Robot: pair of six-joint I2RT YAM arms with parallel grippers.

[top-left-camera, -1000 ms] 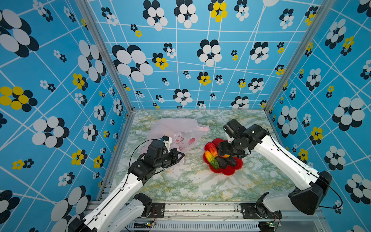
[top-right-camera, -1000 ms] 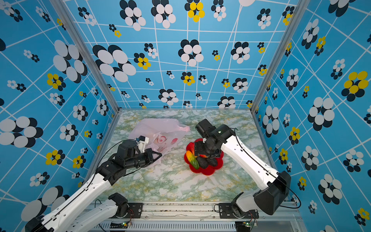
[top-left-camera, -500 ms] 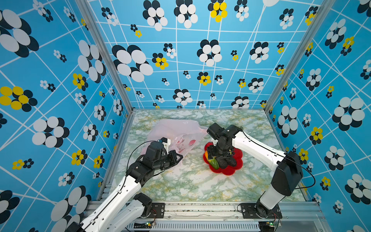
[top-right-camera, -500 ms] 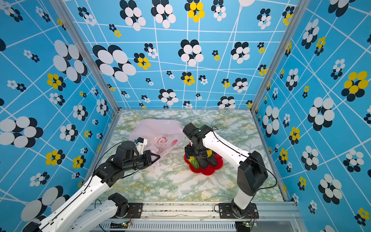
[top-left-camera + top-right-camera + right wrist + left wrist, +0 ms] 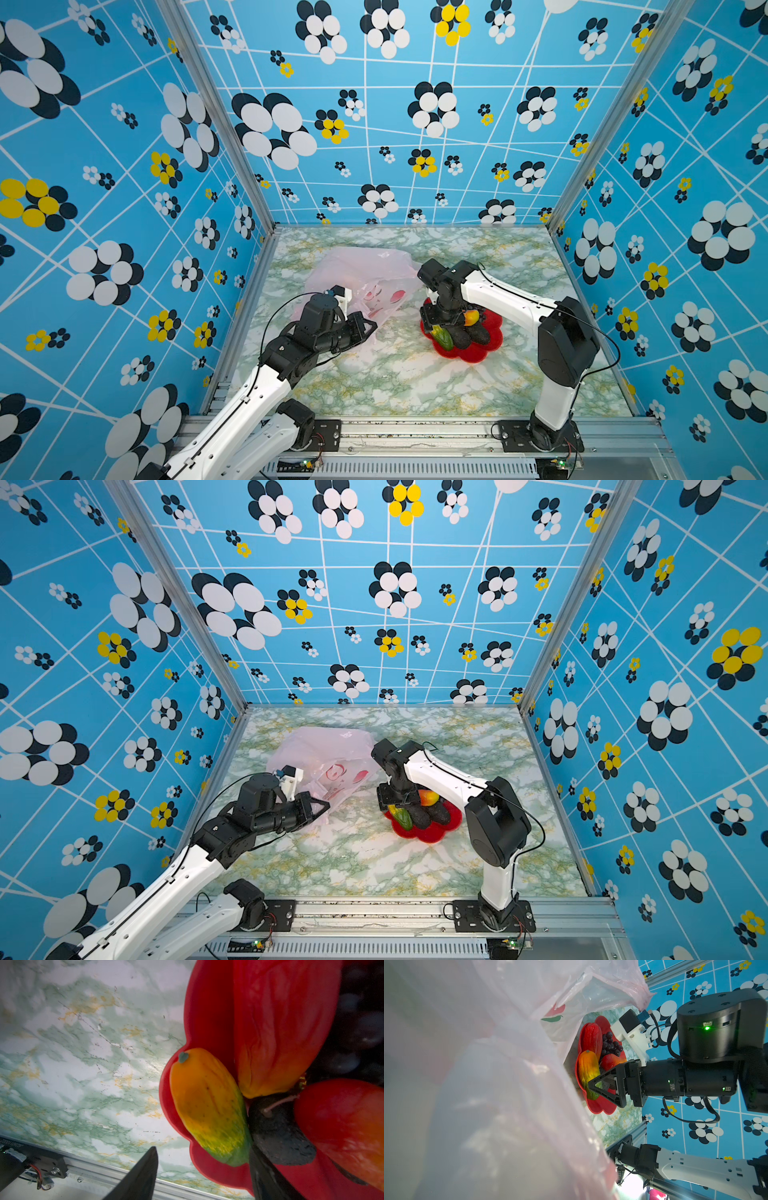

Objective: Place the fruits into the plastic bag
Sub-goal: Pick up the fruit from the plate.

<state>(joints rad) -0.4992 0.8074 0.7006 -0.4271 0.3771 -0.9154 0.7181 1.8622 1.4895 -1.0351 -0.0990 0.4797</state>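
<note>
The fruits lie heaped on a red flower-shaped plate: an orange-yellow-green one at the rim, a long red one, a red-orange one, two dark avocado-like ones and dark grapes. My right gripper points down, open, with its jaws on either side of the orange-yellow-green fruit; one finger is outside the plate and the other is between that fruit and the nearer avocado. The pale-pink plastic bag lies to the left. My left gripper is shut on its near edge, and the film covers about the left half of the left wrist view.
The marble-patterned tabletop is boxed in by blue flowered walls on three sides. An aluminium rail with both arm bases runs along the front edge. The right arm's elbow stands just right of the plate.
My right arm has folded in and the gripper has come down over the plate's left side, its jaws narrowing around the orange-yellow-green fruit. The left gripper and the bag have barely moved.
</note>
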